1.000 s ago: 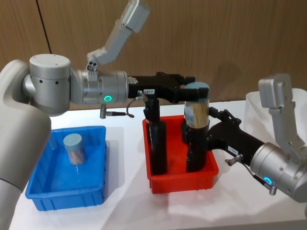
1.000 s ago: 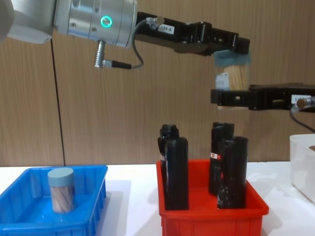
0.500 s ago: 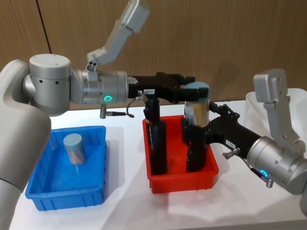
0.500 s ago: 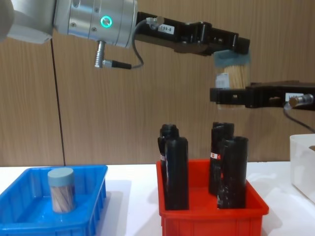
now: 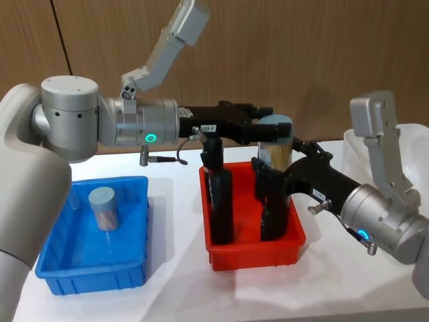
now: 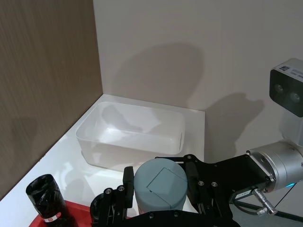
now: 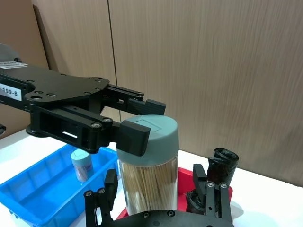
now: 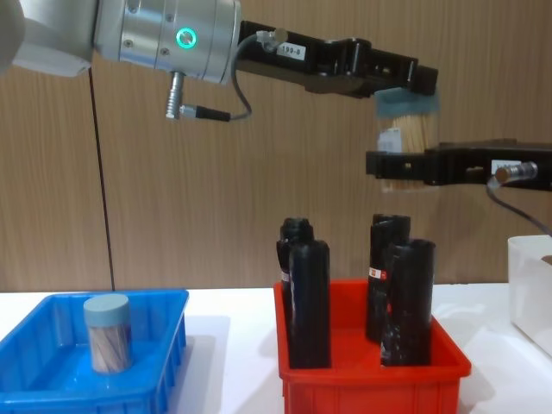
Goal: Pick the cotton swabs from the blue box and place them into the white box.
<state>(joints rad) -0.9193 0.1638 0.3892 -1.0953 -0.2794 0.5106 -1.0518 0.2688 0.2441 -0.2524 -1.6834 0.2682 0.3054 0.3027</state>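
Fingers: left gripper (image 8: 405,86) tight on swab tub (image 8: 412,134), right gripper (image 7: 155,187) apart around it; second tub (image 5: 104,208) in blue box (image 5: 80,278).

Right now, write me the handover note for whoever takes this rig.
Left gripper: shut on a swab tub by its lid, high over the red bin.
Right gripper: open, fingers straddling that tub's body below the lid.
Second tub: upright in the blue box.
White box: empty, on the right.
Done: nothing boxed yet. Left: finish the hand-over, drop this tub in the white box, then fetch the second.
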